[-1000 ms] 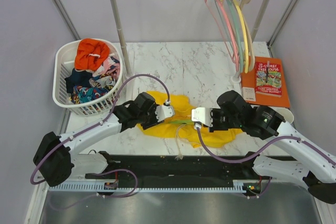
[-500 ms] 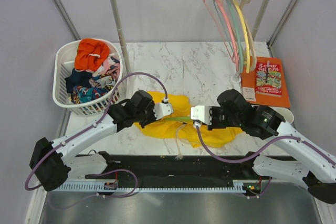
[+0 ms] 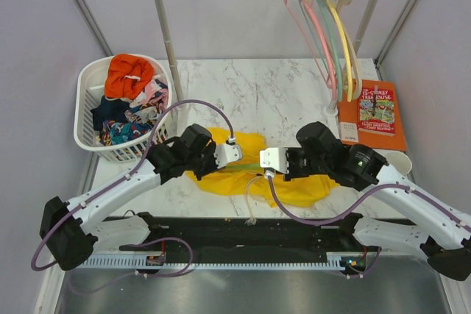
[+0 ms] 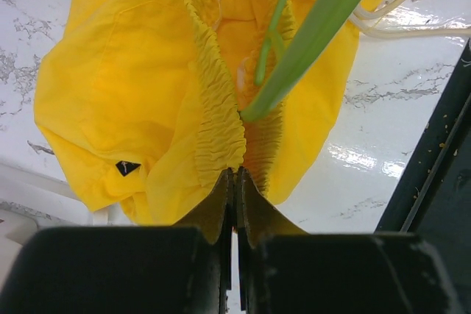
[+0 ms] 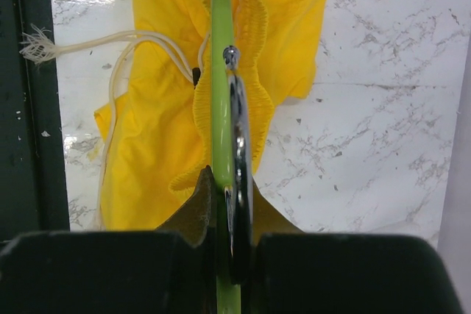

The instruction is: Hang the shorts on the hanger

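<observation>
Over last second I see right gripper crept left toward left gripper, and left gripper nudged up slightly. Gap between them narrower, so hanger reaches further into waistband. I judge threading under way, not finished. Left jaws pressed almost together, pinching elastic of shorts. Right jaws narrow, clamped on hanger's green neck, metal hook alongside. Shorts lie on marble table, front centre between both arms, with drawstring trailing toward near edge.
</observation>
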